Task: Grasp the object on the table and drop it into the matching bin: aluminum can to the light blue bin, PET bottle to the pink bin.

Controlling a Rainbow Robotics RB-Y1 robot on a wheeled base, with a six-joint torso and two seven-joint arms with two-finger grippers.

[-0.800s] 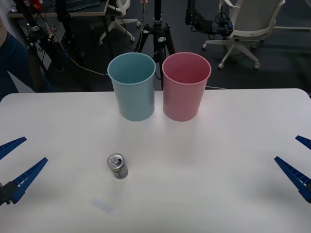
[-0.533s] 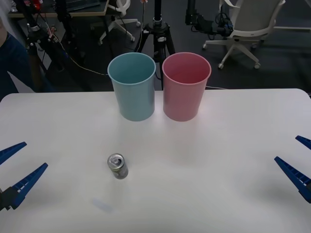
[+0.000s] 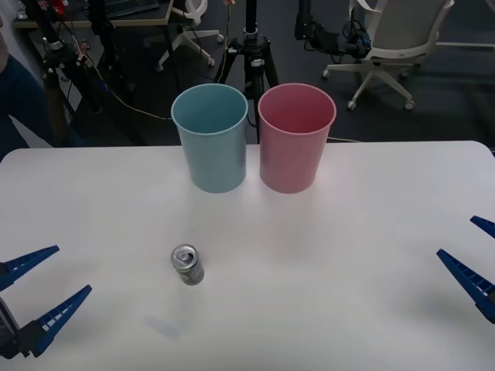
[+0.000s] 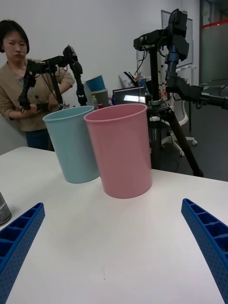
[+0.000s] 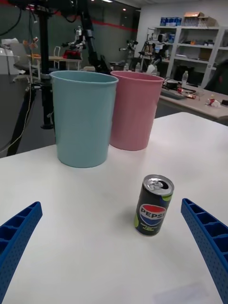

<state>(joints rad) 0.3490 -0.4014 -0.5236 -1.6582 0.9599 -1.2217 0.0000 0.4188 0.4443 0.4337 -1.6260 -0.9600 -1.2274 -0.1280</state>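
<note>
A small aluminum can with a silver pull-tab top and dark side stands upright on the white table, left of the middle. Behind it, side by side at the far edge, stand the light blue bin and, to its right, the pink bin. My left gripper is open at the front left, apart from the can. In the left wrist view the can stands just ahead, near one of the blue fingers. My right gripper waits open at the table's right edge.
Past the table's far edge stand a black tripod, an office chair and cables on a dark floor. White tabletop spreads between the can and the bins and across the right half.
My left gripper has slid back toward the table's front edge and a little to the right, staying open. The can, the bins and the right gripper have not moved.
</note>
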